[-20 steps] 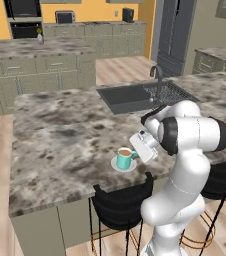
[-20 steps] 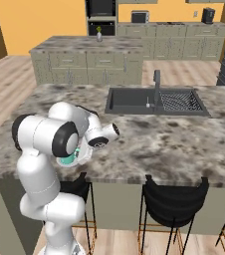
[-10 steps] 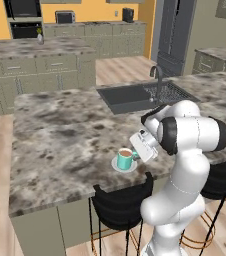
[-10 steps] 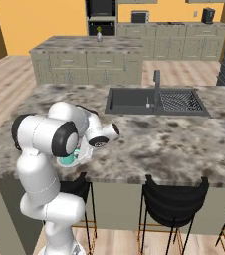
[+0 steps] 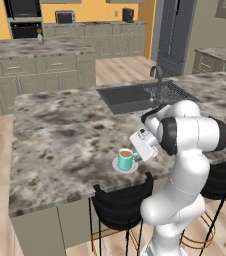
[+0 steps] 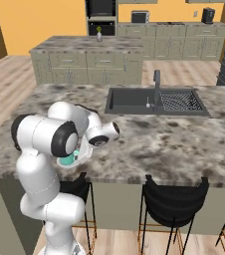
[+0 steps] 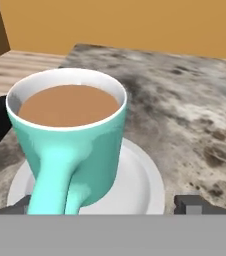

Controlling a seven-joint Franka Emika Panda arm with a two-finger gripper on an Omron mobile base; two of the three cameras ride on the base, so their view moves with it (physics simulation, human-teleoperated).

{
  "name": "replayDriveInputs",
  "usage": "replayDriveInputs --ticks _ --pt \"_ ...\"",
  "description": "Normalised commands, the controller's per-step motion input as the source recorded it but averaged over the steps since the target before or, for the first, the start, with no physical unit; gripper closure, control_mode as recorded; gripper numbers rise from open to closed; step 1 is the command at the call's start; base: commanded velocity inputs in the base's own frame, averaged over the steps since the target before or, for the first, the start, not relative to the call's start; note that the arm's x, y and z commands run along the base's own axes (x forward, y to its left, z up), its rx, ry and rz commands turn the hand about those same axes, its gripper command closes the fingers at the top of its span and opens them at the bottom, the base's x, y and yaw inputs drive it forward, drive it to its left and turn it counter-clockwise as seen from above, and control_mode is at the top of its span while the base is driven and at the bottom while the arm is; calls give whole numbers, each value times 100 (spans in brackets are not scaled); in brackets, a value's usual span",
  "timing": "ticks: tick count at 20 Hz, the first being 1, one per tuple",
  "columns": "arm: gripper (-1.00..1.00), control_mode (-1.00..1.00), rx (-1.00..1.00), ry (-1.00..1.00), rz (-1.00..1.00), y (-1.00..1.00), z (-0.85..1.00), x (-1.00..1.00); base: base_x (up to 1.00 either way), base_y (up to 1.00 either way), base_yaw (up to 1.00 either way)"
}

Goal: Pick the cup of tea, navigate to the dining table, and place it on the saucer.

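- Cup of tea (image 7: 70,137) upright on the saucer (image 7: 135,185), brown liquid close to the white inner rim, handle turned toward the end effector (image 7: 105,205).
- Saucer flat on the table (image 5: 60,135), near the edge with the black chairs (image 5: 117,200).
- End effector wide open, 2 fingertips (image 7: 187,202) clear of the cup, holding nothing.

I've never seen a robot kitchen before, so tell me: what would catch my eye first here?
Probably the teal cup of tea, standing upright on a white saucer near the front edge of the granite dining table. Right beside it hangs the big white robot arm, its open gripper straddling the cup's handle. Behind, a dark sink is set into the same table.
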Motion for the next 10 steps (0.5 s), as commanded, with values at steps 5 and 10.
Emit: replayDriveInputs --ticks 5,10 --pt "-100 -100 3 0 3 0 31 0 0 0 0" --pt "-100 -100 4 5 6 0 25 -10 0 0 0"
